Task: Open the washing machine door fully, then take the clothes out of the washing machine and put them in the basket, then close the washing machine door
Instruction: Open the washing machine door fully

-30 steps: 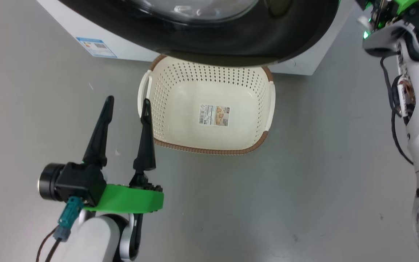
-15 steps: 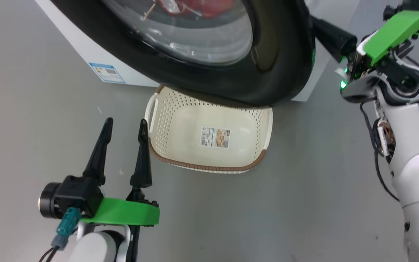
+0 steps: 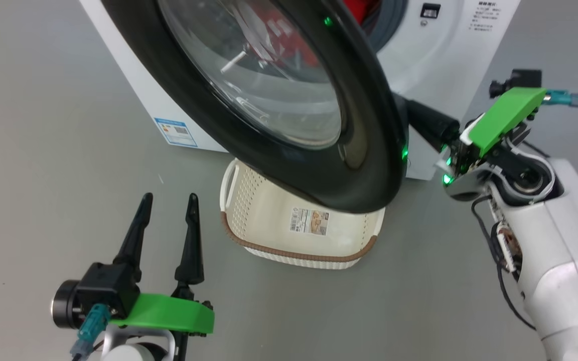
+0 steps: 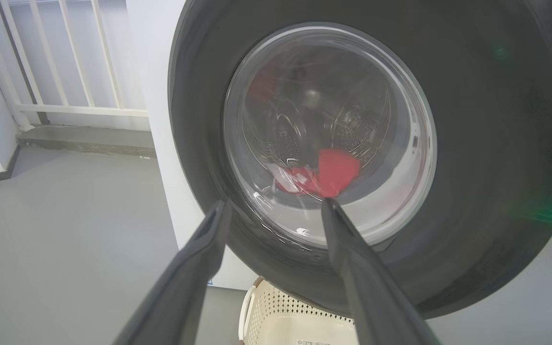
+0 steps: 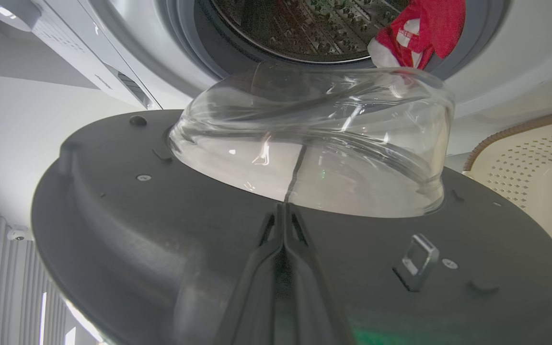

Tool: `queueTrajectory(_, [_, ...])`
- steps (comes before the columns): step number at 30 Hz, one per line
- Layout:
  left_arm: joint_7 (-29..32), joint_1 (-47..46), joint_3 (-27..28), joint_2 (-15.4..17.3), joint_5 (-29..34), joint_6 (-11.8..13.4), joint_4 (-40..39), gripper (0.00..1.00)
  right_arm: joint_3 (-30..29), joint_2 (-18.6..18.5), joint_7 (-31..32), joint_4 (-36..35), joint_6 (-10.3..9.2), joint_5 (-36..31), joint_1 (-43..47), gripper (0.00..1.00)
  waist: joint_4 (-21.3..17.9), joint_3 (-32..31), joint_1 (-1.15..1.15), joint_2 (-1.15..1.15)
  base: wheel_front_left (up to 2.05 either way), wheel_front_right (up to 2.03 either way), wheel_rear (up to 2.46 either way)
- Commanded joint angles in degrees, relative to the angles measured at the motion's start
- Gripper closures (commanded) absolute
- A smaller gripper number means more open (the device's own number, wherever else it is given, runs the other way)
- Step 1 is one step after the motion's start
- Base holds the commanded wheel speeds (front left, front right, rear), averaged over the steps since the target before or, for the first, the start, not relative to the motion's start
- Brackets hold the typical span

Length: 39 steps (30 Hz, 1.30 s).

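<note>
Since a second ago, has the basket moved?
No. The basket sits as before, just right of the blue label on the washing machine; the camera shifted instead.

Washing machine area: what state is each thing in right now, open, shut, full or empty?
washing machine door, partly open, swung outward.
washing machine, drum mouth exposed.
clothes, inside the drum, at its mouth.
basket, upright, empty, partly under the door.
left gripper, open, holding nothing.
right gripper, shut, behind the door.

Washing machine door point(image 3: 369, 160): glossy black frame, clear glass; washing machine point(image 3: 449, 50): white; clothes point(image 5: 429, 24): bright red, white parts; basket point(image 3: 249, 200): cream, perforated, brown woven-look rim; floor point(image 3: 43, 150): plain grey.
</note>
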Motion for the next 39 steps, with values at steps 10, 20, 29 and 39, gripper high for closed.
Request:
queueTrajectory(10, [1.1,2.0,2.2,2.1,-0.9,1.1,-2.5,0.0,5.1,1.7,-0.5,-6.2,0.41,2.7,6.3,1.0,3.1,-4.3,0.0,0.0,0.0,0.0,0.0])
queueTrajectory(20, [2.1,3.6,1.9,2.7,-1.1,1.7,-3.4,0.0,8.5,1.7,-0.7,-9.6,0.41,4.6,11.3,1.0,5.3,-6.5,0.0,0.0,0.0,0.0,0.0])
queueTrajectory(29, [2.6,4.7,1.8,3.1,-1.7,2.0,-4.4,0.0,12.3,1.6,-1.9,-11.2,0.41,6.8,13.5,1.0,7.2,-7.4,0.0,0.0,0.0,0.0,0.0])
queueTrajectory(39, [2.9,5.3,1.3,3.2,-2.0,2.1,-4.6,0.0,16.6,0.8,-3.3,-12.0,0.41,9.3,14.1,1.0,9.8,-8.2,0.0,0.0,0.0,0.0,0.0])
